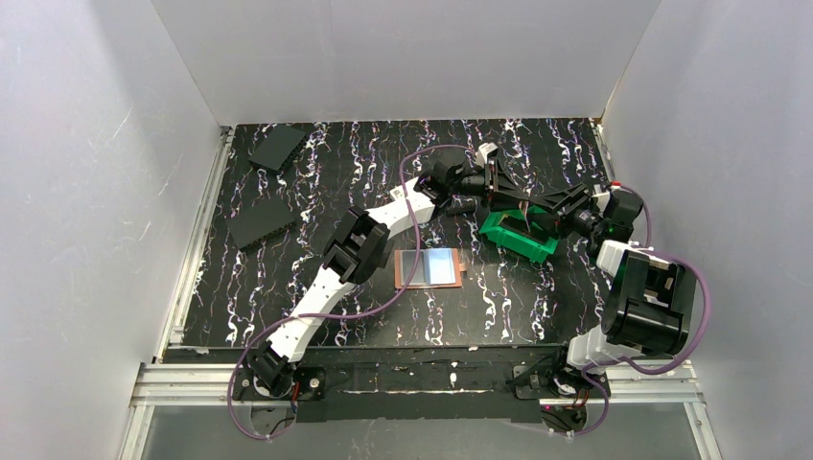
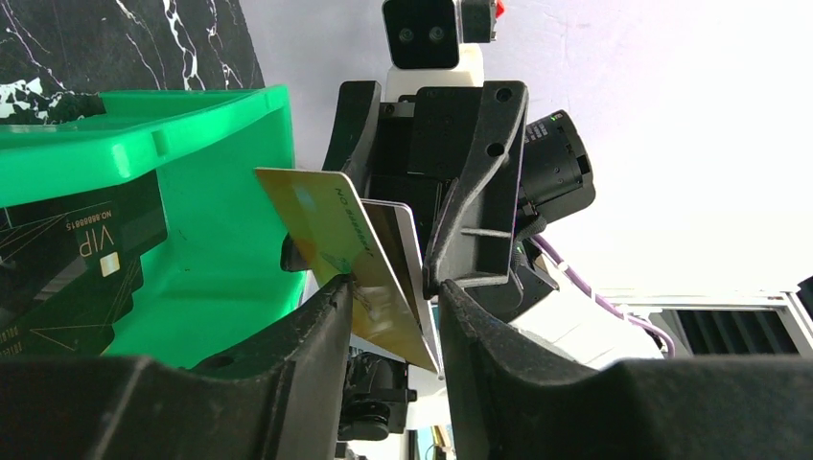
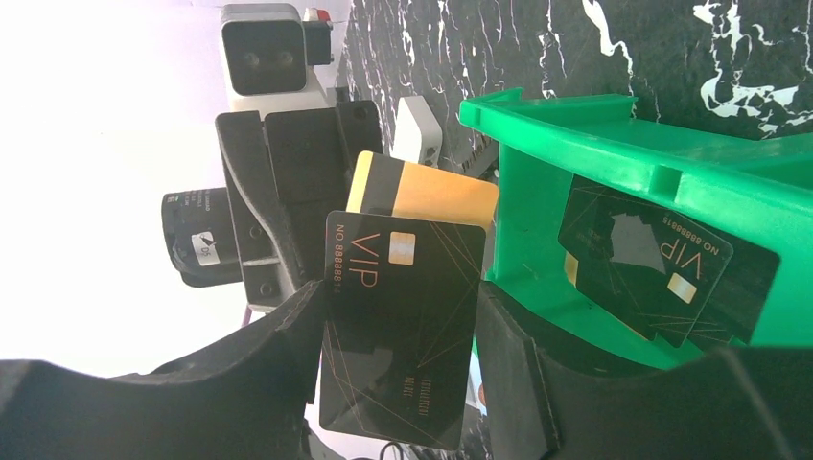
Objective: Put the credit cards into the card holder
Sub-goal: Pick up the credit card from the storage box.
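Card holder (image 1: 429, 267) lies opened flat on the bench (image 1: 364, 163), inner panels up, near the middle and just in front of the left arm's forearm. No card is seen in it and neither tool touches it. Green bin (image 1: 499, 230) sits beyond and to the right of the holder, apart from it. Several black cards in the bin (image 3: 647, 268) lean against its inner wall. Both tools meet in the air beside the bin's open side, facing each other. Right tool (image 3: 401, 292): clenched across the held black VIP card (image 3: 403, 364), whose two long edges sit against the fingers, printed face towards the right wrist camera. Gold card (image 2: 326, 235) stands directly behind that black card. In the left wrist view it passes slantwise through the gap of the left tool (image 2: 393, 297), touching one finger, with space visible at the other. Whether the left tool is actually gripping it cannot be told. Two dark flat slabs (image 1: 261, 223) lie at the far left of the bench, well apart from the work.
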